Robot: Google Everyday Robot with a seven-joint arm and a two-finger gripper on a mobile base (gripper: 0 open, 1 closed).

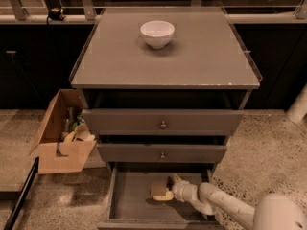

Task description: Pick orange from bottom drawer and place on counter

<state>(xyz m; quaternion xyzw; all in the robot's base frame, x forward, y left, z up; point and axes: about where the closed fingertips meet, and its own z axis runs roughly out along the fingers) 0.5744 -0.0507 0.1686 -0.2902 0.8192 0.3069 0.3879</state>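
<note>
The bottom drawer [130,198] is pulled open at the foot of the cabinet. The orange [156,188] lies on its floor near the middle and looks dull and partly covered. My gripper [164,188] reaches into the drawer from the right on a white arm. It is open, with its jaws on either side of the orange. The counter [201,61] is the flat grey-brown cabinet top above.
A white bowl [157,33] stands on the counter towards the back. The two upper drawers [163,122] are shut. An open cardboard box [60,143] with items stands on the floor to the left. A white object [300,107] is at the right edge.
</note>
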